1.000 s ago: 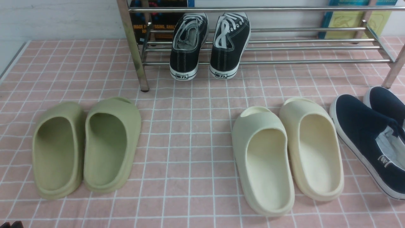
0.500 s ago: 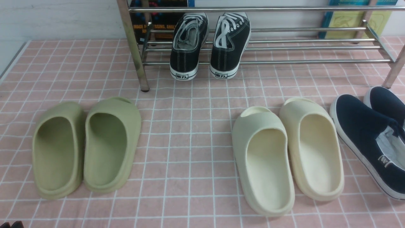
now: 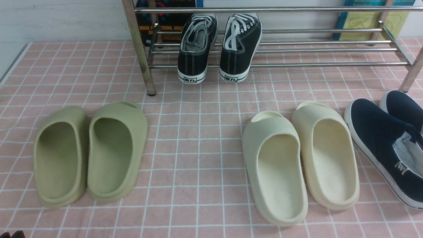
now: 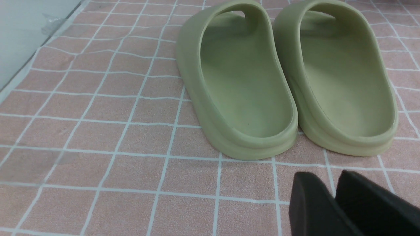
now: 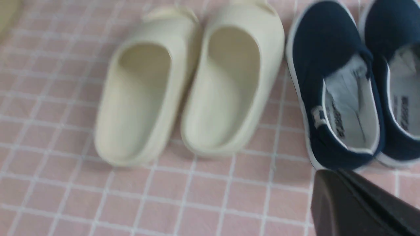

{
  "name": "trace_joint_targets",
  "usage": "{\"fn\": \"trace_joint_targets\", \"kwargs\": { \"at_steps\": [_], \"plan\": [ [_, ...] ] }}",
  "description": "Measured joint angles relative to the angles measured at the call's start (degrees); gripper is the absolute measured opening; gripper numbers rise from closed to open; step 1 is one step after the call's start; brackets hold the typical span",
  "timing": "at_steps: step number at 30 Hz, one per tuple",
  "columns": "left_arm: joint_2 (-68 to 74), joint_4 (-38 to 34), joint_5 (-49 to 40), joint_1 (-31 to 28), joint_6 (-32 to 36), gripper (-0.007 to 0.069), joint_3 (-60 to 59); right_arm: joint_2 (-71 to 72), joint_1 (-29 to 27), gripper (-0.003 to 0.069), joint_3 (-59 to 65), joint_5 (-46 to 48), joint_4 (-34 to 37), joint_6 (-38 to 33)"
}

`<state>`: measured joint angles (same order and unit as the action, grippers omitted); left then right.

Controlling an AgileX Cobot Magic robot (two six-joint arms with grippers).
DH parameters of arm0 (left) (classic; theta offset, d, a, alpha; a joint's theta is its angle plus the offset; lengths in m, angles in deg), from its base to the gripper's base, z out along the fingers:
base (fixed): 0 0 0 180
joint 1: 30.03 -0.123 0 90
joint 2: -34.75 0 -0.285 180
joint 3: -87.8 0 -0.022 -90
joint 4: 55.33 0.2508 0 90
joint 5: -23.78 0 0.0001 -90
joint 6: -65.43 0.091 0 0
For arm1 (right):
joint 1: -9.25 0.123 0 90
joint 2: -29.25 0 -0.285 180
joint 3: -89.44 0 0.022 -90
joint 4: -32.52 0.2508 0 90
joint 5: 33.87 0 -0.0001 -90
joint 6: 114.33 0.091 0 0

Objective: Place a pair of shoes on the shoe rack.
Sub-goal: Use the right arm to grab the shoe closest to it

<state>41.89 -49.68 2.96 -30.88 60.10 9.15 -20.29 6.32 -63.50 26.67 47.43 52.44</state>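
Front view: navy slip-ons [image 3: 380,138] on pink checked cloth [image 3: 198,132] at far right, beside cream slides [image 3: 274,165], in front of shoe rack [image 3: 297,64], not on it. Right gripper [image 5: 338,178] empty, fingers pressed together, near the navy heels. Left gripper [image 4: 328,183] behind olive slides [image 4: 249,98]; can't tell if its fingers are apart or together.

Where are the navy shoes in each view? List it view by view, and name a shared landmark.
Front: navy shoes at the far right edge, cut off, right of the cream slides.
Left wrist: not in it; only olive slides show.
Right wrist: navy shoes next to the cream slides, partly cut off.
Landmark: cream slides, in front and right wrist views; the pink cloth is in all three.
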Motion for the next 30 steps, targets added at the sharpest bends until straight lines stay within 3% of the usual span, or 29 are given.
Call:
{"fn": "trace_joint_targets", "kwargs": {
  "at_steps": [6,11,13,18,22,26,30],
  "plan": [
    [0.0,0.11,0.0,0.0,0.0,0.0163,0.0,-12.58,4.1,-0.0016,-5.07,4.36,-7.5,0.79],
    [0.0,0.17,0.0,0.0,0.0,0.0167,0.0,-23.54,7.16,0.0041,-5.26,1.89,-14.92,7.93],
    [0.0,0.22,0.0,0.0,0.0,0.0167,0.0,-26.26,7.16,0.0087,-5.26,0.57,-15.75,8.95],
    [0.0,0.34,0.0,0.0,0.0,0.0169,0.0,-37.58,7.16,0.0342,-5.36,-5.25,-16.99,10.11],
    [0.0,0.34,0.0,0.0,0.0,0.0173,0.0,-43.93,7.16,0.0442,-5.43,-9.94,-18.76,10.11],
    [0.0,0.34,0.0,0.0,0.0,0.0177,0.0,-48.93,7.16,0.0444,-5.49,-13.22,-20.88,10.17],
    [0.0,0.34,0.0,0.0,0.0,0.0178,0.0,-52.14,7.16,0.0305,-5.49,-14.65,-21.3,10.34]
  ]
}}
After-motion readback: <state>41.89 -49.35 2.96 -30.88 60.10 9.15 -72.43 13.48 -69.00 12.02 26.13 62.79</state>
